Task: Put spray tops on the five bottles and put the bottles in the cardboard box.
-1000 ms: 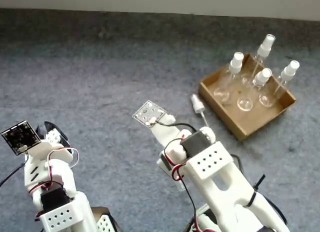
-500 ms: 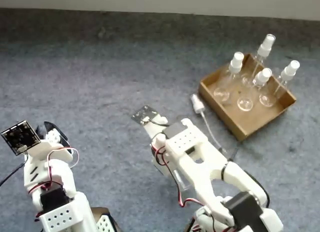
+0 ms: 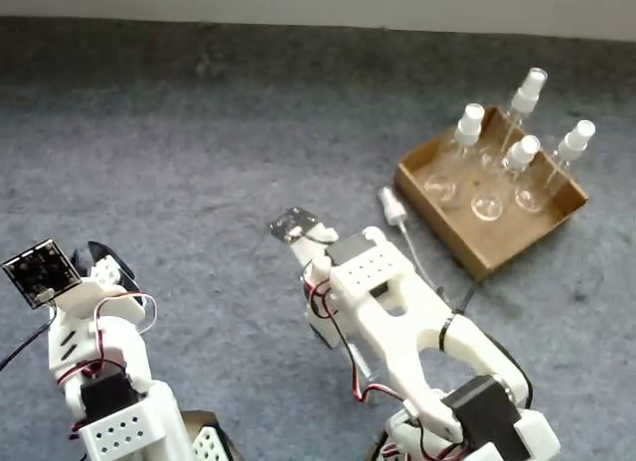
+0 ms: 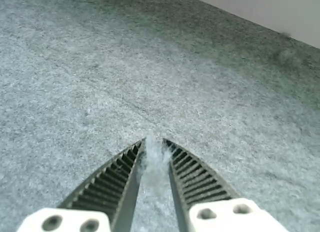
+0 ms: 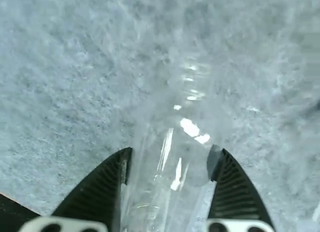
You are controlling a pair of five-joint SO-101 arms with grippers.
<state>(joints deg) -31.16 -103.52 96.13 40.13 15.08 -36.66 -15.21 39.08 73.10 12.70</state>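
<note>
A clear bottle (image 5: 175, 157) without a top lies on the grey carpet between the fingers of my right gripper (image 5: 170, 154), which is shut on it. In the high view the right arm (image 3: 383, 292) bends down over that spot in the middle of the floor. A loose white spray top (image 3: 395, 211) with its long tube lies just beyond the arm, next to the cardboard box (image 3: 487, 247). Several bottles with white spray tops (image 3: 469, 123) stand upright in the box. My left gripper (image 4: 154, 141) is shut and empty above bare carpet at the near left.
The floor is grey carpet (image 3: 199, 163) with a pale wall along the far edge. The left arm (image 3: 94, 352) stands at the near left, well away from the box. The box sits at the far right.
The right arm has folded forward and down, bringing its wrist low over the carpet near the loose spray top. The left arm, the box and the spray top have stayed put.
</note>
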